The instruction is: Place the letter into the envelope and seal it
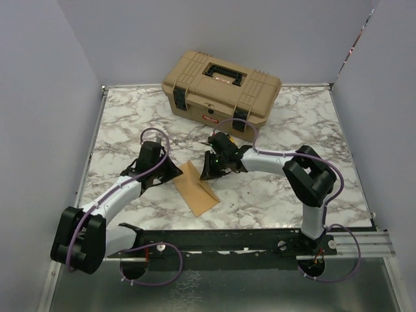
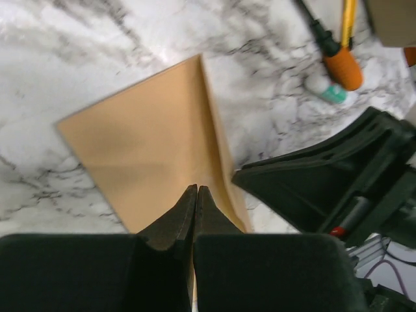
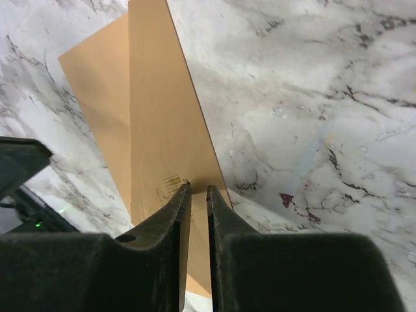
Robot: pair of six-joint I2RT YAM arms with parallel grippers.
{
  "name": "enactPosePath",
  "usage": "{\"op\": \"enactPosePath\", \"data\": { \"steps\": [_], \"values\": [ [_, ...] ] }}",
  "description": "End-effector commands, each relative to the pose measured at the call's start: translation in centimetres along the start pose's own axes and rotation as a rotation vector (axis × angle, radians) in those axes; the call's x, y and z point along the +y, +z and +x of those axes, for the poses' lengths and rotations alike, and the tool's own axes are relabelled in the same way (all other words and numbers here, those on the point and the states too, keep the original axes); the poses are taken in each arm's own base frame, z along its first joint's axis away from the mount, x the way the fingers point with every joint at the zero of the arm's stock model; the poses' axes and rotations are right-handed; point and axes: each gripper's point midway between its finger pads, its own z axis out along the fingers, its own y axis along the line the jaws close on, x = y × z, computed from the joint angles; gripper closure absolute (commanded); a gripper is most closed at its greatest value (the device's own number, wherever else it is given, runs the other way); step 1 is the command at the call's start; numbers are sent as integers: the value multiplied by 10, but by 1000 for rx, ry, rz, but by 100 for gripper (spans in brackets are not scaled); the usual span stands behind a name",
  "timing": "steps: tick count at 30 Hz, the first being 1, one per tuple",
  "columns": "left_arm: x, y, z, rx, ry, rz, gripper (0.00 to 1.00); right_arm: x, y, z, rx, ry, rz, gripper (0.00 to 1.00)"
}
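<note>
One folded tan sheet lies mid-table (image 1: 195, 190). In the right wrist view a darker brown kraft panel with faint printed marks, the folded-up part of the sheet, lies over a paler peach part, which shows along its left side. My left gripper (image 2: 196, 188) is shut, its tips held above the paper (image 2: 143, 143) beside a long crease; I see nothing pinched. My right gripper (image 3: 197, 187) has its fingers a narrow gap apart, tips on the kraft panel's near edge. In the top view the left gripper (image 1: 174, 173) and the right gripper (image 1: 212, 171) flank the sheet's far end.
A tan plastic toolbox (image 1: 221, 86) stands at the back centre. Grey walls close in the marble table (image 1: 286, 195) on three sides. A black rail (image 1: 247, 237) runs along the near edge. The right arm's cable and an orange screwdriver handle show above the paper.
</note>
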Motion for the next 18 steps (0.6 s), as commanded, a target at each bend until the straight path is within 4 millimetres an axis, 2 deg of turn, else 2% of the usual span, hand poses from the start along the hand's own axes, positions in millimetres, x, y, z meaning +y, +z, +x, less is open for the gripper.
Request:
{"op": "enactPosePath", "data": {
  "steps": [1, 6, 11, 13, 18],
  "values": [
    [-29, -1, -22, -33, 8, 81, 100, -20, 5, 6, 17, -153, 145, 81],
    [-31, 10, -32, -30, -17, 80, 100, -15, 11, 13, 26, -306, 200, 73],
    [-29, 15, -40, -40, -43, 78, 100, -20, 15, 19, 12, -405, 269, 60],
    [-28, 17, -39, -31, -47, 83, 100, -23, 17, 21, 10, -427, 293, 55],
    [-32, 27, -30, 23, -51, 134, 100, -33, 20, 26, 11, -508, 362, 53]
  ]
}}
